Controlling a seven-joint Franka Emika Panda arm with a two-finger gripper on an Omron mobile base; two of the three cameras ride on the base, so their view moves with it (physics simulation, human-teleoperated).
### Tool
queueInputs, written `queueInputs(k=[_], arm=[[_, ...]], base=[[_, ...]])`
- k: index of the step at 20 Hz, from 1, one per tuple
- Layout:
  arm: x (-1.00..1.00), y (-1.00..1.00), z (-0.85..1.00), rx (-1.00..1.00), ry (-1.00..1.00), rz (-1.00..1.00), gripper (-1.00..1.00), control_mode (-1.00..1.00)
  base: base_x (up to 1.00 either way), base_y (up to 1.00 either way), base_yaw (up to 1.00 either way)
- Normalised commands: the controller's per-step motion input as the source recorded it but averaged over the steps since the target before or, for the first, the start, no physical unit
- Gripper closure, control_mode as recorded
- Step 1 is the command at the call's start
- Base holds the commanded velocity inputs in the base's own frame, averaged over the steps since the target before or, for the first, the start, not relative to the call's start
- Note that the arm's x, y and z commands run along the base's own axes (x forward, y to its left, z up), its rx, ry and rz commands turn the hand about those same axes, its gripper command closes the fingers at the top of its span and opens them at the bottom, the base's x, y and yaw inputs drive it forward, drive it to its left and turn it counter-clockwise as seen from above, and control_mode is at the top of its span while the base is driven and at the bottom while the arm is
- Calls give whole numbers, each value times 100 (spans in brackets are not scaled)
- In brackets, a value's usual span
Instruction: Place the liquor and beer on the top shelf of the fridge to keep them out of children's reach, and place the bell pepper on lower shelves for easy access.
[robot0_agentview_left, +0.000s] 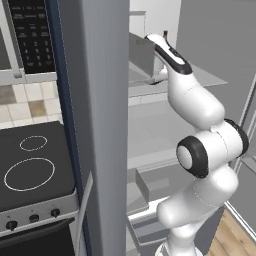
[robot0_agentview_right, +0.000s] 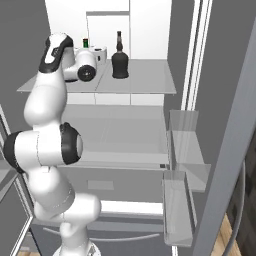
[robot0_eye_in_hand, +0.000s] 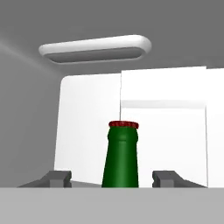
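The open fridge (robot0_agentview_right: 150, 30) shows a white back wall, a long light bar in its ceiling, and clear shelves. On the top shelf (robot0_agentview_right: 145, 82) the gripper (robot0_eye_in_hand: 112, 179) stands open, one finger tip (robot0_eye_in_hand: 57, 178) on each side of the beer (robot0_eye_in_hand: 120, 155), with a gap on both sides, so it grips nothing. The beer stands upright toward the shelf's left rear. The liquor (robot0_agentview_right: 119, 62) stands upright just to its right, near the shelf's middle, apart from the beer. To the liquor's right the shelf is bare out to its right edge, and the front strip is free too. The lower shelves (robot0_agentview_right: 125, 130) lie bare beneath, with door bins (robot0_agentview_right: 187, 150) at the right.
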Motion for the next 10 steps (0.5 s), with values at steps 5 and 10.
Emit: queueInputs(k=[5,10], arm=[[9,0,0,0,-6,0,-100,-100],[1,0,0,0,-5,0,-100,-100]], base=[[0,0,0],[0,0,0]])
